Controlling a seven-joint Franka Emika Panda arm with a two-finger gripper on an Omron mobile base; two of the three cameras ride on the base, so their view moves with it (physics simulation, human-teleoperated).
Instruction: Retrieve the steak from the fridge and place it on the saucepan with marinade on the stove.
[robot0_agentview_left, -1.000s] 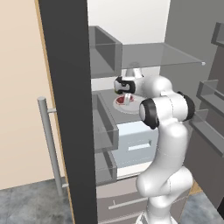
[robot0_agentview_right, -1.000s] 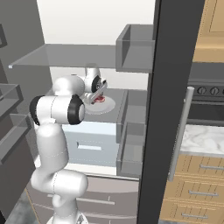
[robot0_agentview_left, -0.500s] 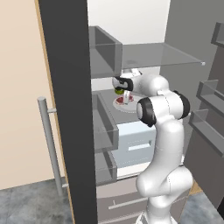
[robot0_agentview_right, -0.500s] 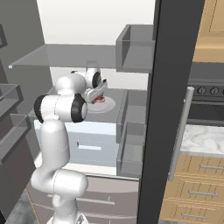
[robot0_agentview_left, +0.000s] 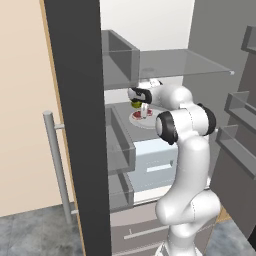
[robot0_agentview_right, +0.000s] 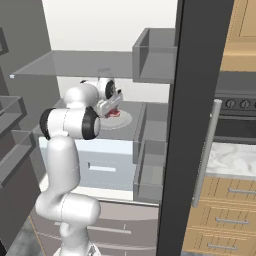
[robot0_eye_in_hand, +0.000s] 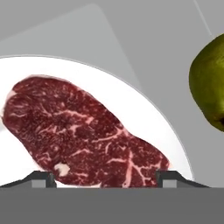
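Compared to a second ago, the arm has barely moved and the gripper (robot0_agentview_left: 144, 111) is still right down over the steak (robot0_eye_in_hand: 83, 127) on the plate (robot0_eye_in_hand: 148, 109). Its fingers (robot0_eye_in_hand: 43, 178) are a bit closer together than before.

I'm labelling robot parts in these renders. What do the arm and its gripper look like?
The arm is made of smooth, glossy white rounded segments with dark grey to black bands at the joints. No cables or markings show. The gripper ends in two small dark grey finger tips.
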